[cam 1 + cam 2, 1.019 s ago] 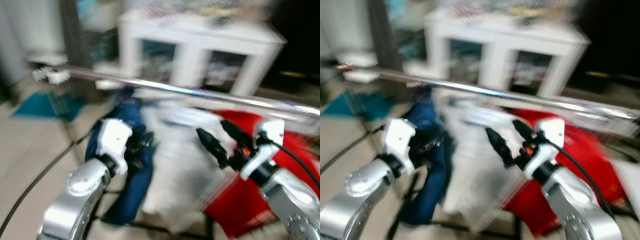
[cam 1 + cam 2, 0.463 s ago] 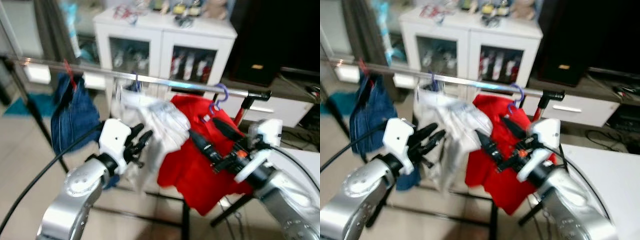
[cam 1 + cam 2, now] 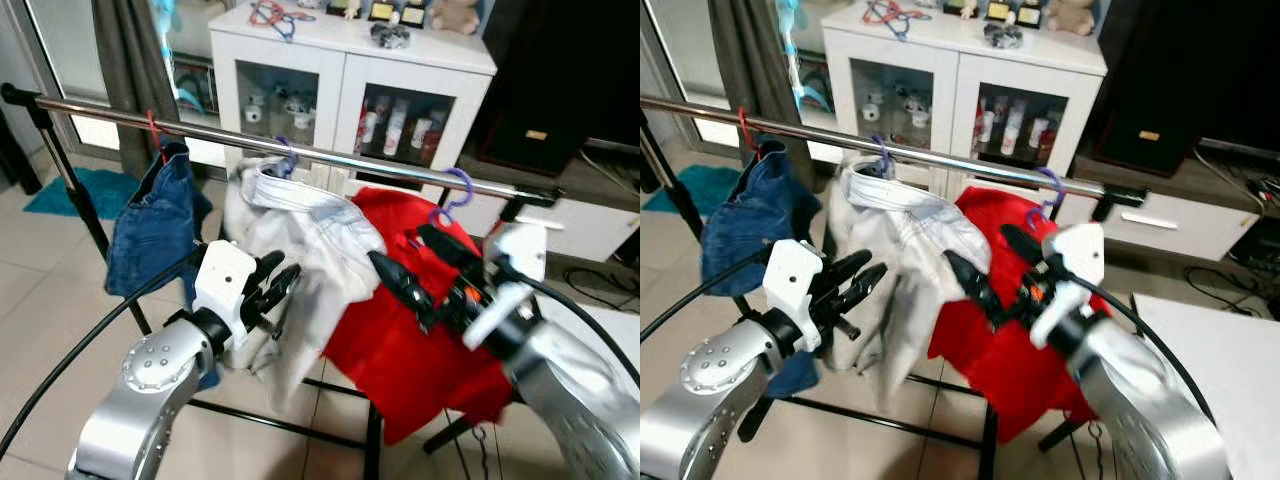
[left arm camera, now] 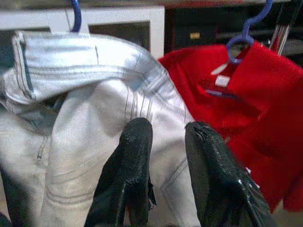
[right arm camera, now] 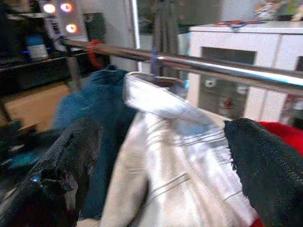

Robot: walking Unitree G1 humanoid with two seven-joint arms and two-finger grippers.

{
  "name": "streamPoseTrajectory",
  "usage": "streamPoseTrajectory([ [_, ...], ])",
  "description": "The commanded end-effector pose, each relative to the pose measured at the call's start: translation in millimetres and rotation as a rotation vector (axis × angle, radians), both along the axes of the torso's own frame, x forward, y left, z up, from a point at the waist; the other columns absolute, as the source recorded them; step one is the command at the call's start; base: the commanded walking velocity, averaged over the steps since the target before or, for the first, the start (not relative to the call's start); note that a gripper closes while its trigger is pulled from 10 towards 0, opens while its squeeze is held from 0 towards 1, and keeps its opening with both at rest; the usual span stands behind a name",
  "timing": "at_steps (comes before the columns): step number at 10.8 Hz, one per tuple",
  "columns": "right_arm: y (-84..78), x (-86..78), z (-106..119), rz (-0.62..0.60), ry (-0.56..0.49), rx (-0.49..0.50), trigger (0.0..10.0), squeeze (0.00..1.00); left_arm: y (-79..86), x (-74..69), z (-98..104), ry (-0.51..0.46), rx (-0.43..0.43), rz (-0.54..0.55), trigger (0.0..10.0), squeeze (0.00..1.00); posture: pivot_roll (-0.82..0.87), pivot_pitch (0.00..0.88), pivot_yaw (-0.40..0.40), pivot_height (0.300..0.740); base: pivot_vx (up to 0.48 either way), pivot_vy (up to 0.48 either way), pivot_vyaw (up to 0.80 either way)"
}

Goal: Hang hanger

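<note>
In the eye views we see the rail [image 3: 300, 148] carrying blue jeans [image 3: 150, 230], white jeans [image 3: 300, 240] and a red shirt [image 3: 420, 330] on a purple hanger [image 3: 452, 195]; left gripper [image 3: 272, 288] at 9 o'clock, right gripper [image 3: 420, 270] at 3, both open, empty; the left wrist view faces the white jeans; the right wrist view faces the rail.

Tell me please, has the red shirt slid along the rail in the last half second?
No. The red shirt hangs equally close to the rail's black end as before; the camera shifted.

White glass-door cabinet [image 3: 352, 92], grey curtain [image 3: 128, 60], pale tiled floor [image 3: 40, 310]
</note>
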State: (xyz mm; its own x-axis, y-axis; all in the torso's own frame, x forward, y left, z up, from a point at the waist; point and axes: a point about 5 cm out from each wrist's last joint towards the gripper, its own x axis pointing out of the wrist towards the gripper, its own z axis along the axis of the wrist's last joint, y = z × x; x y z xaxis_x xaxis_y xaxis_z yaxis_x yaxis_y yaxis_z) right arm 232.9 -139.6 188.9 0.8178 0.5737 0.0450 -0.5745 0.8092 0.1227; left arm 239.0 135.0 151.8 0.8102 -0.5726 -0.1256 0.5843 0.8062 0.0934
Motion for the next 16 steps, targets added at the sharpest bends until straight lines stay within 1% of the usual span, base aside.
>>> streamPoseTrajectory([
  [1, -12.8, 11.5, -2, -0.102, 0.021, -0.034, 10.0, 1.0, -6.1, -0.4, -1, 0.018, 0.008, -0.071, 10.0, 0.0, 0.06, 0.0, -0.083, 0.74, 0.0, 0.0, 0.0],
  [2, -24.5, 23.0, -13, -0.193, 0.098, -0.108, 10.0, 1.0, -8.2, -3.6, 0, 0.026, 0.001, -0.132, 10.0, 0.0, 0.06, 0.0, -0.084, 0.74, 0.0, 0.0, 0.0],
  [3, -28.2, 27.1, -15, -0.198, 0.116, -0.133, 10.0, 1.0, -9.2, -5.9, 2, 0.031, -0.013, -0.167, 10.0, 0.0, 0.06, 0.0, -0.084, 0.74, 0.0, 0.0, 0.0],
  [4, -35.8, 35.2, -14, -0.235, 0.133, -0.145, 10.0, 1.0, -11.0, -11.6, 4, 0.043, -0.029, -0.237, 10.0, 0.0, 0.06, 0.0, -0.084, 0.74, 0.0, 0.0, 0.0],
  [5, -40.5, 36.3, -11, -0.232, 0.146, -0.14, 10.0, 1.0, -10.8, -16.6, 4, 0.061, -0.03, -0.281, 10.0, 0.0, 0.06, 0.0, -0.087, 0.74, 0.0, 0.0, 0.0],
  [6, -45.6, 35.6, -8, -0.225, 0.143, -0.151, 10.0, 1.0, -9.7, -19.2, 3, 0.069, -0.031, -0.301, 10.0, 0.0, 0.06, 0.0, -0.087, 0.74, 0.0, 0.0, 0.0],
  [7, -53.0, 38.0, -7, -0.239, 0.141, -0.157, 10.0, 1.0, -9.7, -19.7, 3, 0.074, -0.037, -0.318, 10.0, 0.0, 0.06, 0.0, -0.081, 0.74, 0.0, 0.0, 0.0],
  [8, -56.3, 44.9, -7, -0.229, 0.135, -0.185, 10.0, 1.0, -10.7, -19.9, 3, 0.083, -0.035, -0.353, 10.0, 0.0, 0.05, 0.0, -0.068, 0.74, 0.0, 0.0, 0.0],
  [9, -54.9, 50.9, -4, -0.201, 0.124, -0.186, 10.0, 0.64, -11.1, -20.0, 3, 0.086, -0.033, -0.371, 10.0, 0.0, 0.05, 0.0, -0.068, 0.74, 0.0, 0.0, 0.0],
  [10, -50.4, 59.4, 0, -0.135, 0.109, -0.203, 10.0, 0.0, -11.3, -19.9, 3, 0.089, -0.025, -0.389, 10.0, 0.0, 0.05, 0.0, -0.062, 0.74, 0.0, 0.0, 0.0],
  [11, -49.6, 65.3, 0, -0.119, 0.11, -0.234, 10.0, 0.0, -10.6, -19.6, 3, 0.09, -0.024, -0.39, 10.0, 0.0, 0.05, 0.0, -0.062, 0.74, 0.0, 0.0, 0.0],
  [12, -50.6, 75.0, -2, -0.119, 0.138, -0.252, 5.8, 0.0, -10.0, -19.7, 3, 0.09, -0.022, -0.39, 10.0, 0.0, 0.05, 0.0, -0.074, 0.74, 0.0, 0.0, 0.0],
  [13, -51.4, 81.8, -6, -0.129, 0.156, -0.272, 4.0, 0.0, -10.0, -20.2, 2, 0.089, -0.022, -0.39, 10.0, 0.0, 0.05, 0.0, -0.074, 0.74, 0.0, 0.0, 0.0],
  [14, -53.3, 87.9, -9, -0.153, 0.183, -0.289, 3.4, 0.0, -10.7, -20.7, 2, 0.09, -0.023, -0.39, 10.0, 0.0, 0.06, 0.0, -0.085, 0.74, 0.0, 0.0, 0.0],
  [15, -56.6, 93.1, -13, -0.176, 0.211, -0.306, 3.7, 0.0, -11.3, -21.6, 1, 0.091, -0.023, -0.39, 10.0, 0.0, 0.06, 0.0, -0.089, 0.74, 0.0, 0.0, 0.0],
  [16, -61.8, 95.4, -17, -0.195, 0.26, -0.296, 5.8, 0.0, -11.4, -23.0, 1, 0.094, -0.021, -0.39, 10.0, 0.0, 0.06, 0.0, -0.09, 0.74, 0.0, 0.0, 0.0],
])
